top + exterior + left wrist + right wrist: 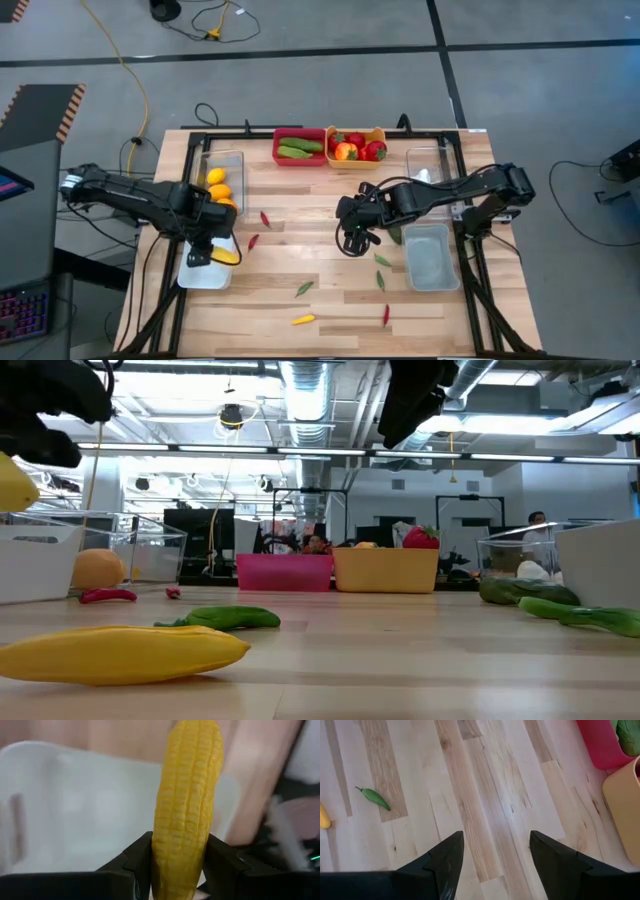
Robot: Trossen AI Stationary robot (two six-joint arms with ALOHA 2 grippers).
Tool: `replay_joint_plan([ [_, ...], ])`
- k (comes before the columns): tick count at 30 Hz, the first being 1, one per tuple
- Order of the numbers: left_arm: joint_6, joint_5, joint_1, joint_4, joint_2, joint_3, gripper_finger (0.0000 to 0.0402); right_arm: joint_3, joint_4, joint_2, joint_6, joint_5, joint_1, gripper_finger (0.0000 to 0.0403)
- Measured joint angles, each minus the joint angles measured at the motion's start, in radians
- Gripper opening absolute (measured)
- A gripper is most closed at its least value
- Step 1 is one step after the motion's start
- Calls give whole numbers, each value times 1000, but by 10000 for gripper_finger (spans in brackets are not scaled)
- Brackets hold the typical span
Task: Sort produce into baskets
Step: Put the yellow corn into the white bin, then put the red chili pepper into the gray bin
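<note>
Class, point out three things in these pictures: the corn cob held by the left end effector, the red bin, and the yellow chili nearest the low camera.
corn cob (187, 805), left wrist view, middle of the kernels.
red bin (299, 159), high view, front wall.
yellow chili (125, 653), low view, middle of its body.

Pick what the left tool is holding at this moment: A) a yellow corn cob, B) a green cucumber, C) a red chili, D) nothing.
A: the left wrist view shows the left tool clamped on both sides of a yellow corn cob, held above the pale white tray at the table's left side.
</note>
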Motion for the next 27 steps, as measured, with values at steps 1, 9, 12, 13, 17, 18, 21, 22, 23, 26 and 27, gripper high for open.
replay_joint_plan([
  [1, 29, -24, 0, -34, 17, 16, 131, 0, 0, 0, 0, 0, 0, 255],
  [9, 124, -136, 0, -187, 130, 46, 131, 0, 0, 0, 0, 0, 0, 255],
  [12, 126, -144, 0, -212, 163, 46, 131, 0, 0, 0, 0, 0, 0, 255],
  [13, 124, -157, 0, -219, 172, 46, 132, 0, 0, 0, 0, 0, 0, 255],
  [17, 115, -190, 0, -244, 204, 46, 148, 0, -1, 0, 0, 0, 0, 255],
  [18, 115, -190, 0, -252, 211, 46, 155, 0, 0, 0, 0, 0, 0, 255],
  [21, 115, -194, 0, -269, 224, 47, 179, 0, 0, 0, 0, 0, 0, 255],
  [22, 115, -200, 0, -276, 228, 47, 186, 0, -1, 0, 0, 0, 0, 255],
  [23, 115, -204, 0, -279, 230, 47, 194, 0, 0, 0, 0, 0, 0, 255],
  [26, 115, -206, 0, -282, 231, 47, 210, 0, -1, 0, 0, 0, 0, 255],
  [27, 114, -199, 0, -282, 231, 47, 213, 0, -1, 0, 0, 0, 0, 255],
])
